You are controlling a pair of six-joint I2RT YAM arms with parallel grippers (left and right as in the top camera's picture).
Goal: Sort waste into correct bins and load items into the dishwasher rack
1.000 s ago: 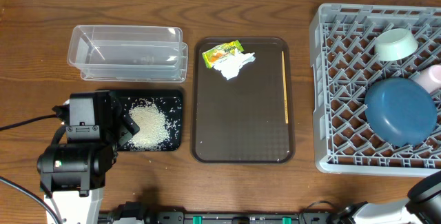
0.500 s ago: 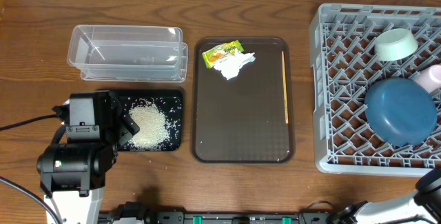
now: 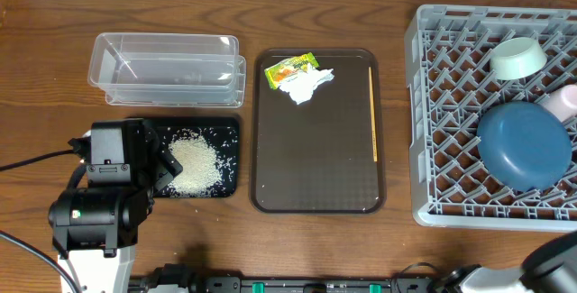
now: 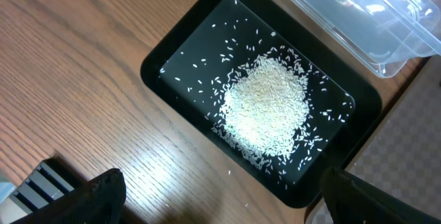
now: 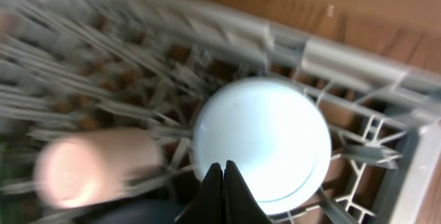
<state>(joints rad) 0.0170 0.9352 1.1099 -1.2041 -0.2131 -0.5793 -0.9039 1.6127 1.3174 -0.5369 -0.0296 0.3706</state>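
Rice (image 3: pixel 193 165) on tray (image 3: pixel 233 127); bowls (image 3: pixel 525 144), perhaps cup (image 3: pixel 563 102), in rack (image 3: pixel 419 131)

Only the right arm (image 3: pixel 552 264) changes place. Half a second ago its dark part stood higher in the lower right corner of the overhead view, reaching up to the front rim of the dishwasher rack (image 3: pixel 487 218). Now it sits lower and a little further from the right edge, apart from that rim.
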